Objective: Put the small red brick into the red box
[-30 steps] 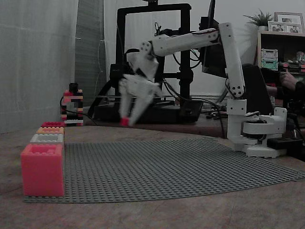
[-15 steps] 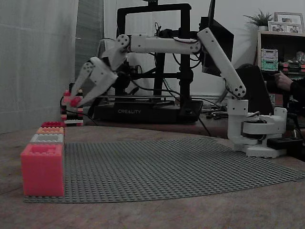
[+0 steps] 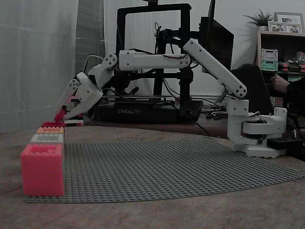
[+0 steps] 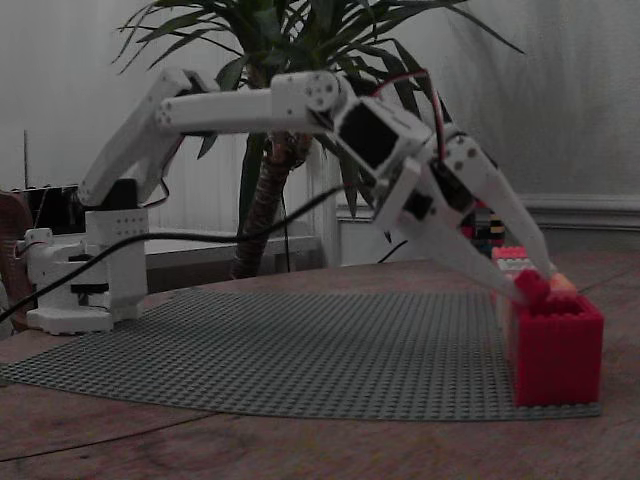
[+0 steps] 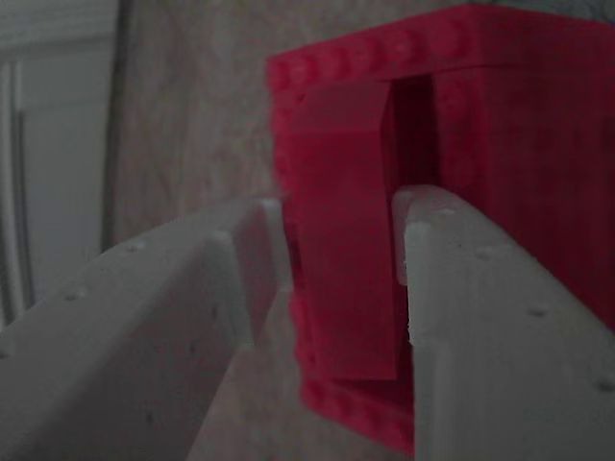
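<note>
A wide grey studded baseplate point(image 3: 181, 167) lies on the table point(image 3: 143, 217). The white arm point(image 3: 152, 59) reaches out from its base at the right of this fixed view to a row of small open boxes along the plate's left edge. From the near end these are a big pinkish-red box point(image 3: 42, 171), a grey box point(image 3: 46, 138), an orange box point(image 3: 50, 130) and, at the far end, the red box point(image 4: 556, 350). The gripper point(image 4: 535, 288) hangs tilted just above that last box, clamped on the small red brick point(image 5: 341, 250). In the wrist view the brick stands on end between the two white fingers point(image 5: 192, 288), partly over the box's dark opening and partly over its near wall. The main risk, as I judge it, lies in that overlap. Released from here, the brick could strike the rim, tip outward and fall to the table, or come to rest across the top. The slanted approach adds to this, since a brick let go at an angle tends to tumble rather than drop straight. Pressing lower to be safe could push a finger against the wall and shift the light box along the plate. The orange box stands right beside it, so a sideways bounce could put the brick in the wrong box.
</note>
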Controlling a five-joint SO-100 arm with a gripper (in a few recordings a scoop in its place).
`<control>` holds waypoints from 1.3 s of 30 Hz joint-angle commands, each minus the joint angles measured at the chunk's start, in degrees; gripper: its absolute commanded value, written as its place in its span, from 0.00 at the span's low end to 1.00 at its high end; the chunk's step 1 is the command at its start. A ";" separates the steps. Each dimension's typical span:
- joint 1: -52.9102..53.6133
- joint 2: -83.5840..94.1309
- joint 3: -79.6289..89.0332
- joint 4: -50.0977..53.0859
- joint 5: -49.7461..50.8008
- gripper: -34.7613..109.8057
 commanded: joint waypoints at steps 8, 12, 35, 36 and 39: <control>-0.88 1.05 -4.92 -2.02 -0.09 0.31; -0.88 2.02 -4.66 -1.49 -0.09 0.31; -3.34 80.33 76.38 11.25 2.81 0.24; -3.60 84.46 82.27 11.69 3.16 0.24; -4.83 96.68 96.94 13.80 4.39 0.24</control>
